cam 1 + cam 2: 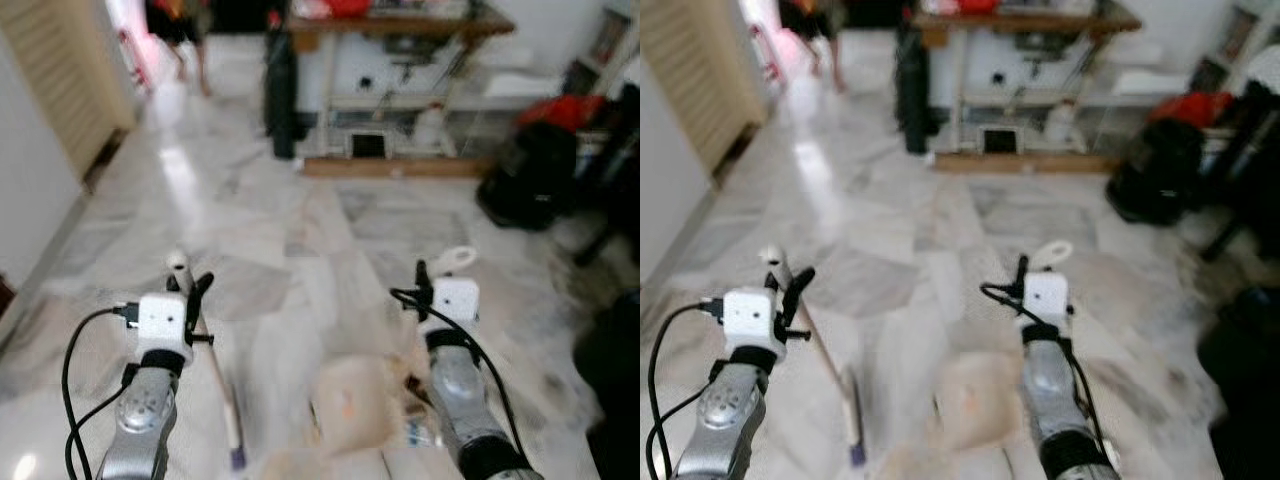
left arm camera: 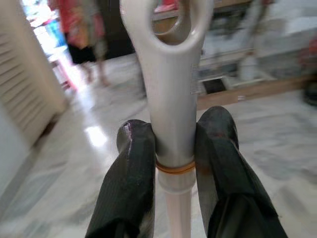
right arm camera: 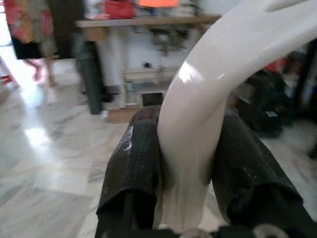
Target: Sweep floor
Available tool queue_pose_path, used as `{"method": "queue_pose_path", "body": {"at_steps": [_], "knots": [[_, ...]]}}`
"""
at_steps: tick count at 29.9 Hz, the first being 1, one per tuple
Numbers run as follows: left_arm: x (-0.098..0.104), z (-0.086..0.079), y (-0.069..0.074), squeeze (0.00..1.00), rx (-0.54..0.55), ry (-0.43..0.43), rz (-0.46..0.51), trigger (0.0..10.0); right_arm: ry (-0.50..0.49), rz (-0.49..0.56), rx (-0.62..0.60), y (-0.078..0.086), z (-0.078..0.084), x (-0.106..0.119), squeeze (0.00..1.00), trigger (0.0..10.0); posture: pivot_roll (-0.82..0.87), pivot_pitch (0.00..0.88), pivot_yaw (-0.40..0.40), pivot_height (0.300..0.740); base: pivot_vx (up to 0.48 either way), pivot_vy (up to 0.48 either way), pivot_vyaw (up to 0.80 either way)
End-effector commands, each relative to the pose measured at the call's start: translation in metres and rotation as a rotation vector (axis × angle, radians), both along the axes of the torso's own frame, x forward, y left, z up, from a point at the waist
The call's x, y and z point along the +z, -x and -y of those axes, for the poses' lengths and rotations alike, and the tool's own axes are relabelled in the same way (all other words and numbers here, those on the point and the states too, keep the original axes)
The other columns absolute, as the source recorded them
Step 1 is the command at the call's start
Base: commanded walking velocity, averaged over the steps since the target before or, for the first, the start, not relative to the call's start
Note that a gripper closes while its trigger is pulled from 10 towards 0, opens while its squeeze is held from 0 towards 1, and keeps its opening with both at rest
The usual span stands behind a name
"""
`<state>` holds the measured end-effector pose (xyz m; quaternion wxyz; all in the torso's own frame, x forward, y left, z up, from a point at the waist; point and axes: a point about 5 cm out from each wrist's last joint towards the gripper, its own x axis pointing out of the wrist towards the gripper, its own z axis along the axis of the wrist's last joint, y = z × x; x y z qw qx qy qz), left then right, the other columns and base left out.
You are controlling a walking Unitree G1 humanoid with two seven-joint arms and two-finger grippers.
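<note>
Two tools in hand: left gripper (image 2: pixel 173 163) jaws clenched on the broom handle (image 2: pixel 171 99), right gripper (image 3: pixel 190 163) jaws clenched on the dustpan handle (image 3: pixel 208 89). Keep the dustpan (image 1: pixel 350 400) flat on the marble floor (image 1: pixel 300 230), brush end (image 1: pixel 236 455) just beside it, and draw short strokes toward its lip.

You get bright daylight from the far left doorway — it glares white off the marble floor (image 1: pixel 185 175). Both eye views are soft with motion blur, worst along the lower edge. In the wrist views the background is blurred — the near white handles blow out slightly.
</note>
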<state>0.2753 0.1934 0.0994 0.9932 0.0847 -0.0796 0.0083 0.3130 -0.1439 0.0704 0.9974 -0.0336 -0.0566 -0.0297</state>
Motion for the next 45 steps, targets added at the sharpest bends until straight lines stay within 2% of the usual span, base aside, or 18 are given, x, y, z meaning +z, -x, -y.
{"method": "queue_pose_path", "body": {"at_steps": [1, 22, 31, 36, 45], "knots": [[0.0082, 0.0011, 0.0005, 0.0, -0.004, -0.022, 0.046, 10.0, 0.025, 0.044, -0.02, -0.0026, 0.0085, 0.0085, 0.0, 10.0, 0.11, 0.057, 0.023, 0.74, 0.0, 0.0, 0.0], [0.0085, 0.0006, 0.0012, 0.0, -0.002, -0.015, 0.054, 10.0, 0.041, 0.058, -0.019, -0.0021, 0.0062, 0.0101, 0.0, 10.0, 0.11, 0.06, 0.024, 0.74, 0.0, 0.0, 0.0], [0.0072, 0.0016, 0.001, 0.0, -0.003, 0.001, 0.045, 10.0, 0.019, 0.046, -0.022, -0.0023, 0.0067, 0.0089, 0.0, 10.0, 0.11, 0.061, 0.024, 0.74, 0.0, 0.0, 0.0], [0.0071, 0.0019, 0.0012, 0.0, -0.005, 0.005, 0.043, 10.0, 0.018, 0.04, -0.026, -0.0022, 0.0073, 0.0082, 0.0, 10.0, 0.11, 0.064, 0.024, 0.74, 0.0, 0.337, -0.5], [0.0073, 0.001, 0.0017, 0.0, -0.004, 0.003, 0.044, 10.0, 0.035, 0.052, -0.022, -0.0018, 0.0063, 0.0093, 0.0, 10.0, 0.11, 0.066, 0.025, 0.74, 0.0, 0.365, 0.0]]}}
